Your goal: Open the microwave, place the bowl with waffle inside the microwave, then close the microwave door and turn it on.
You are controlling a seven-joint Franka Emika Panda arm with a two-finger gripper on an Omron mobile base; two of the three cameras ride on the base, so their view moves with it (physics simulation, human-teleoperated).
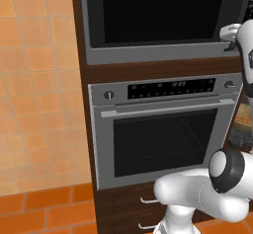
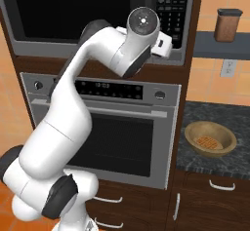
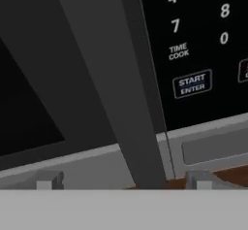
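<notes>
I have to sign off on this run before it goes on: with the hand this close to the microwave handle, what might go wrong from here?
1. The gripper straddles the very bottom of the door handle; the fingers may slip off its lower end when pulling.
2. The START button sits just right of the handle, so a sideways drift might press it early.
3. The bowl with the waffle lies on the counter beside the oven; the swinging arm might knock it.

Dark speckled counter (image 2: 215, 164) right of oven: bowl (image 2: 210, 138) with waffle (image 2: 207, 142) rests on it.
</notes>
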